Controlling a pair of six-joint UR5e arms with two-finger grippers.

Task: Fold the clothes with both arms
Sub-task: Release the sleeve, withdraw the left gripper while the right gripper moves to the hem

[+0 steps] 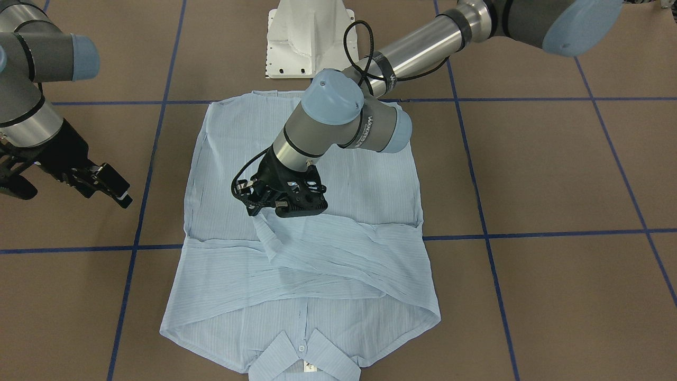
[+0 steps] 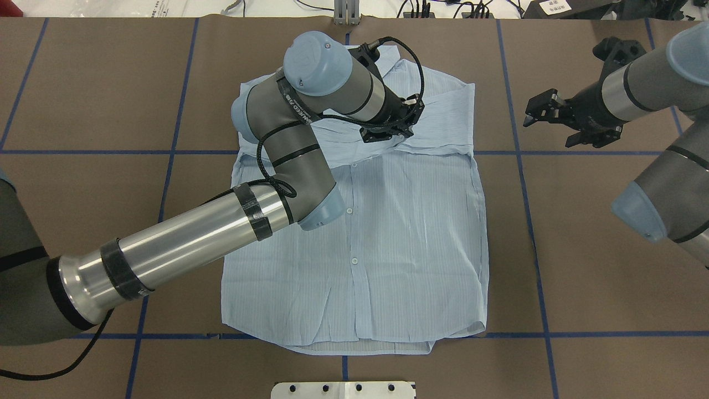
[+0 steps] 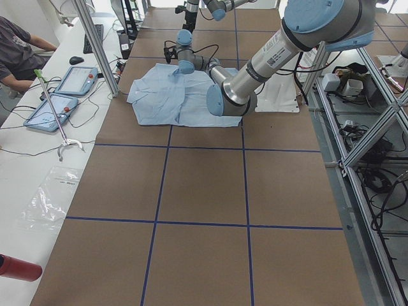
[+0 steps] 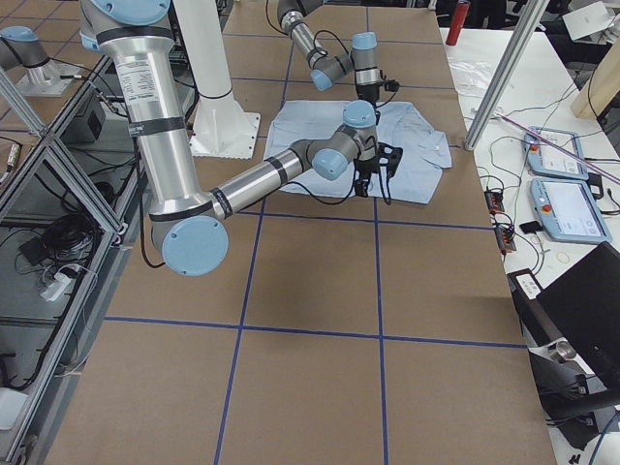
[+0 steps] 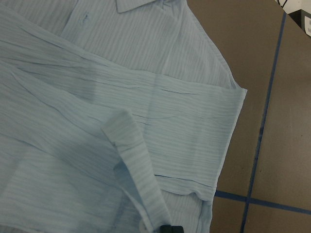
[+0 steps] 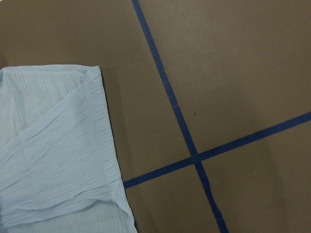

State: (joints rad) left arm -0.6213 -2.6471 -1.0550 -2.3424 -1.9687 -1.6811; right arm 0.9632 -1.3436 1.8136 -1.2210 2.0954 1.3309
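Where blue tape (image 1: pixel 529 234) grids brown table (image 1: pixel 555 169), left end effector (image 1: pixel 262 211) pinching shirt (image 1: pixel 365 180), right end effector (image 1: pixel 108 189) spread

A robotics lab, by every sign; two jointed industrial arms, a left arm (image 2: pixel 183 238) and a right arm (image 2: pixel 653 94), over a long table (image 3: pixel 191 191) papered in brown and gridded with blue tape (image 6: pixel 170 92); a white pedestal base (image 1: pixel 309 39) at the table's edge; aluminium framing (image 3: pixel 376 127) hung with loose cables (image 3: pixel 384 191); teach pendants (image 4: pixel 567 208), a keyboard (image 3: pixel 89 39) and a mouse (image 3: pixel 76 60) on a white side bench (image 3: pixel 38 178); a person (image 3: pixel 16 44) seated there.
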